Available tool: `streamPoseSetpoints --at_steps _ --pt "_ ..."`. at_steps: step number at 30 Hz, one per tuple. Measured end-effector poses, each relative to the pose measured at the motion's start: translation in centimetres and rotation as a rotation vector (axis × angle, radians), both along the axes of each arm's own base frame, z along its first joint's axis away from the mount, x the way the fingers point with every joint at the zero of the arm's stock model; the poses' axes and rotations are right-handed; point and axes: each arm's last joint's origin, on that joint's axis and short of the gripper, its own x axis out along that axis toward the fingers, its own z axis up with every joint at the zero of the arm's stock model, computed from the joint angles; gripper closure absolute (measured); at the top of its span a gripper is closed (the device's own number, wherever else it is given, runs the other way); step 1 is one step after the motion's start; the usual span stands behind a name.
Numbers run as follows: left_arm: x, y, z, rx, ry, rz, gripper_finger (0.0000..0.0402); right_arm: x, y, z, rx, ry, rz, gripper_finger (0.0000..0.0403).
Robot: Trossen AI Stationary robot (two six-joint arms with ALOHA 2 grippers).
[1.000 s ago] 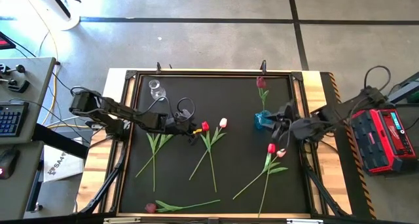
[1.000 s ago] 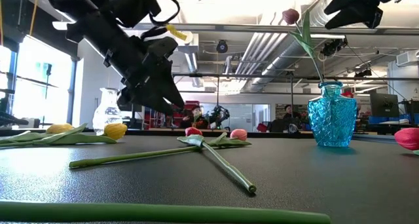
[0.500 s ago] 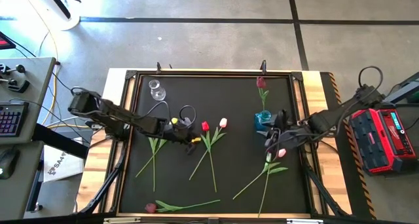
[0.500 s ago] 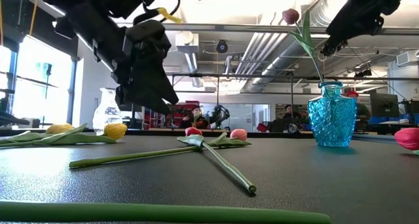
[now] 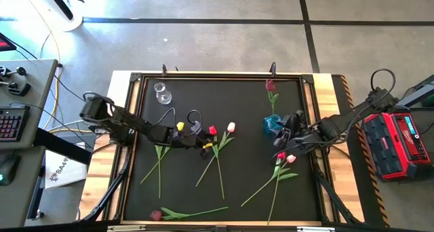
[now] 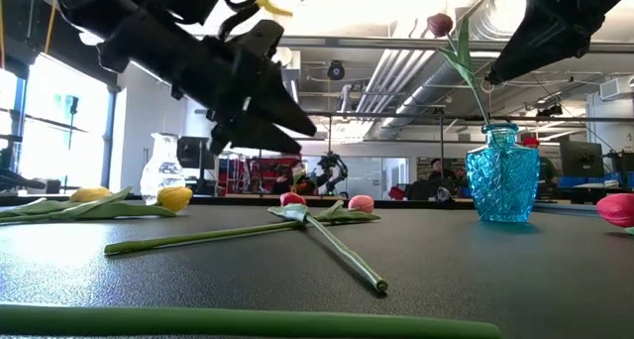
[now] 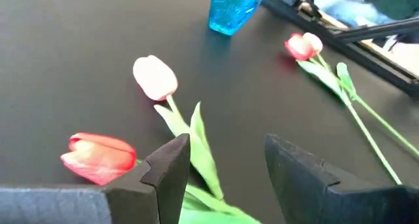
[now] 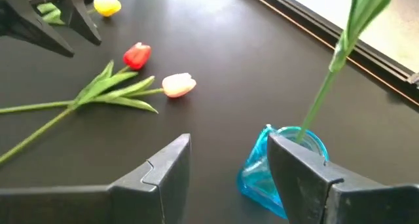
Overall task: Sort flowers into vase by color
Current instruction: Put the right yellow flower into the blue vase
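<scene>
Artificial tulips lie flat on the black mat. A red head (image 5: 212, 130) and a pink head (image 5: 231, 127) lie mid-table with their stems crossing. My left gripper (image 5: 205, 147) hovers open just left of them; the red head (image 7: 98, 157) and pink head (image 7: 155, 78) lie ahead of its fingers and green leaves (image 7: 196, 152) lie below the gap. My right gripper (image 5: 282, 145) is open in the air beside the blue vase (image 5: 272, 125), which holds a maroon tulip (image 5: 271, 85) by the stem. A red and a pink tulip (image 5: 285, 157) lie just near of it.
A clear glass vase (image 5: 161, 93) stands at the far left of the mat. Two yellow tulips (image 6: 174, 196) lie under the left arm, stems (image 5: 159, 161) pointing near. A maroon tulip (image 5: 156, 215) lies by the near edge. A raised frame (image 5: 217, 74) borders the mat.
My left gripper has moved right toward the red and pink tulips and tipped to a more level slant. My right gripper has come down a little and is still beside the blue vase. No flower has moved.
</scene>
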Motion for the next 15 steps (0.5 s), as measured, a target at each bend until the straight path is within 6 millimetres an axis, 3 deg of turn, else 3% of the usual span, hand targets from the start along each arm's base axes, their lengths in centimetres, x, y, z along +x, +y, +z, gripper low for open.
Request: streamPoseSetpoints --at_steps 15 --pt "0.2 0.0 -0.6 0.028 0.009 0.003 0.0218 -1.4 -0.4 -0.7 0.142 0.102 -0.099 0.0213"
